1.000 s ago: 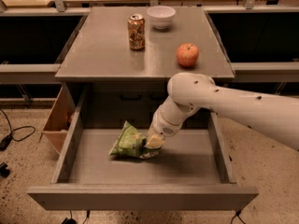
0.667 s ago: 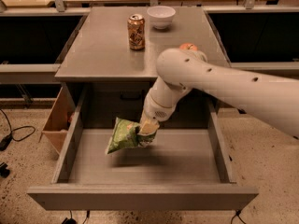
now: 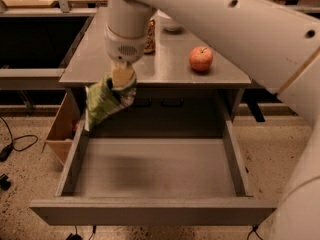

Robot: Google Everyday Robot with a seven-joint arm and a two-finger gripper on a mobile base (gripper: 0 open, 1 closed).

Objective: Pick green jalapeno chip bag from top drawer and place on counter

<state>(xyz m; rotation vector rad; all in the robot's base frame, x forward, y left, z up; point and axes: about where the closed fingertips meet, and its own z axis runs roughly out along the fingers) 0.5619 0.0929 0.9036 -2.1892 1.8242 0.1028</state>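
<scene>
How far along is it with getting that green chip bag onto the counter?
The pickup looks done: the bag hangs clear of the drawer, with the gripper shut on its top. It is in front of the counter's front left edge, not on it. What is left is to carry it over the counter, set it down and let go.

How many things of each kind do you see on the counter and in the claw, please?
green jalapeno chip bag: 1, held in the shut claw at the front left edge of the counter, above the top drawer
apple: 1, on the counter
can: 1, on the counter, partly hidden
bowl: 1, on the counter, mostly hidden
Total: 4
</scene>
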